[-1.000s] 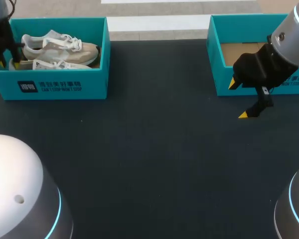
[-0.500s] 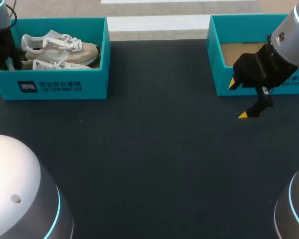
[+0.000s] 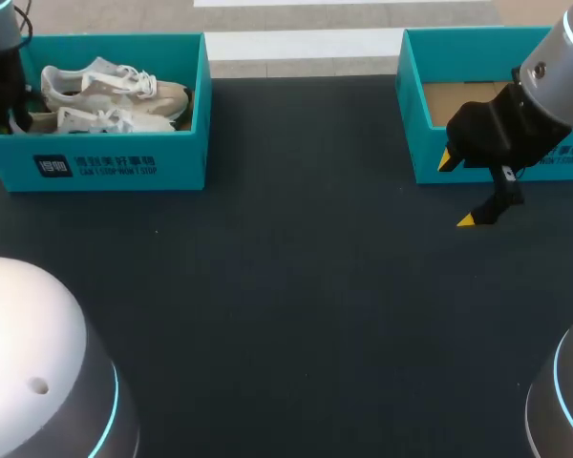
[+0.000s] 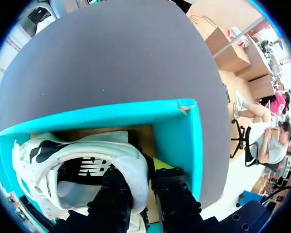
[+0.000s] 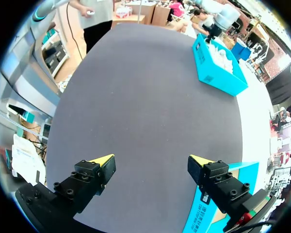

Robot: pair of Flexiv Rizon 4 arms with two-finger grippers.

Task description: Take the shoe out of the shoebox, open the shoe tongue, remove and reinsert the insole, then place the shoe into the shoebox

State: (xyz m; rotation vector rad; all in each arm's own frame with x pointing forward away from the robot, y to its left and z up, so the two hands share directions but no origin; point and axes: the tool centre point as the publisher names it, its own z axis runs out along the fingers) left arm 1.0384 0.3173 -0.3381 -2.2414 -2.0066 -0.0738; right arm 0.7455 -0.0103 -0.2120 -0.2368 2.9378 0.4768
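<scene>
Two beige-and-white shoes lie in the teal left shoebox (image 3: pixel 124 167) at the table's far left. The far shoe (image 3: pixel 115 91) lies along the back wall. The near shoe (image 3: pixel 105 121) lies in front of it, heel toward my left gripper (image 3: pixel 10 110). In the left wrist view the left gripper (image 4: pixel 146 182) is shut on that shoe's (image 4: pixel 87 155) heel collar, one finger inside and one outside, close to the box wall (image 4: pixel 179 131). My right gripper (image 3: pixel 456 190) hangs open and holds nothing over the dark table, just in front of the right shoebox (image 3: pixel 408 105).
The right shoebox shows only a brown cardboard floor (image 3: pixel 463 100). In the right wrist view the right gripper (image 5: pixel 153 162) spreads wide above bare dark table, with the right box's corner (image 5: pixel 203 213) beside one finger. The left shoebox (image 5: pixel 218 73) is far ahead.
My left gripper has closed on the near shoe's heel, and that shoe has shifted slightly left and up in the box. The right arm has not moved.
</scene>
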